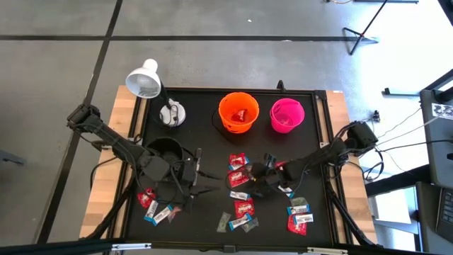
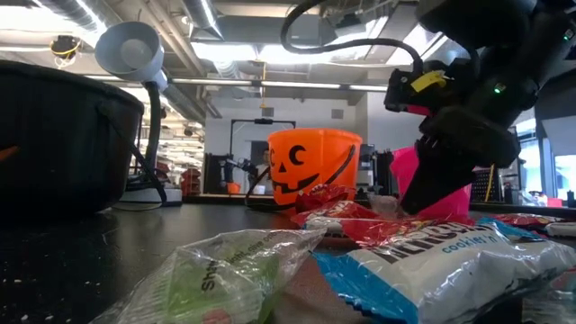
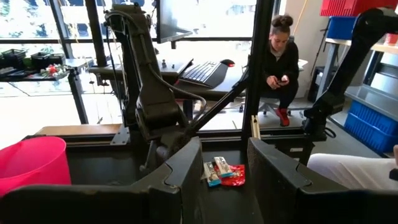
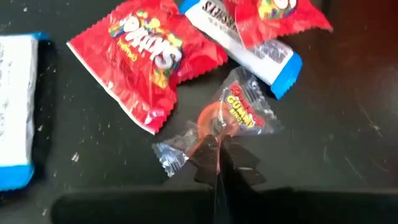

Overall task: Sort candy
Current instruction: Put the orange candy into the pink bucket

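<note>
Small wrapped candies lie scattered on the black table mat: red packs [image 1: 244,207], blue-and-white bars [image 1: 157,214] and silvery ones [image 1: 225,222]. My right gripper [image 1: 253,180] is low over the middle cluster, shut on a clear-wrapped red gummy candy [image 4: 233,115]. Beside that candy lie a red pack [image 4: 146,59] and a blue-and-white bar [image 4: 249,46]. My left gripper [image 1: 205,181] hovers open left of the cluster, level, facing the right arm. Its fingers [image 3: 183,177] frame far-off candies [image 3: 222,173] without touching them. The low view shows wrappers [image 2: 423,261] up close. My right gripper pinches the gummy candy between its two shut fingers [image 4: 239,168], at the clear wrapper's near end [image 4: 202,140]. The fingers come from above, slanting down. The rest of the wrapper spreads out beyond the fingertips. Whether it is lifted off the mat cannot be told.
An orange pumpkin bucket [image 1: 238,112] and a pink bucket [image 1: 287,115] stand at the far edge. A black bucket [image 1: 166,150] sits under the left arm. A white lamp [image 1: 144,79] stands at the far left corner. A seated person [image 3: 280,56] is beyond the table.
</note>
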You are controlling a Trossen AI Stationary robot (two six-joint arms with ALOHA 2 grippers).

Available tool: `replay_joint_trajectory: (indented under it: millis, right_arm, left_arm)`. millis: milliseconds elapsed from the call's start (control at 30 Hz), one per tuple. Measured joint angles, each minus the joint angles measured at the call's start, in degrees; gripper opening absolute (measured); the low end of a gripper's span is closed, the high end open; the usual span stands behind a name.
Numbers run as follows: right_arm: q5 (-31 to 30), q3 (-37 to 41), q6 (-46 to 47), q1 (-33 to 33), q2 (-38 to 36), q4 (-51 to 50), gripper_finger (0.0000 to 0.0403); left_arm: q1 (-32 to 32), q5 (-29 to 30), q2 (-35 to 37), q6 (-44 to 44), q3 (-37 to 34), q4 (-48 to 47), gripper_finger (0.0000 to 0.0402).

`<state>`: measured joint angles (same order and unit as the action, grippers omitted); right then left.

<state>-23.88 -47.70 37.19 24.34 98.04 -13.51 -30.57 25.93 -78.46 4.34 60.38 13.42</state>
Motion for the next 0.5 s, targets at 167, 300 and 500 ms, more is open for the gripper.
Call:
replay_joint_trajectory:
  millis: [167,300,500]
  right_arm:
    - [0.7,0.1,-0.2,0.0,-6.1,-3.8,0.0009]
    - [-4.1,0.1,-0.1,0.0,-13.8,-10.0,0.0005]
    - [-18.0,0.0,0.8,0.0,-26.9,-18.1,0.0002]
  left_arm:
    - [-0.1,0.0,0.0,0.0,0.0,0.0,0.0121]
    - [-0.1,0.0,0.0,0.0,0.0,0.0,0.0121]
    - [-0.1,0.0,0.0,0.0,0.0,-0.1,0.0121]
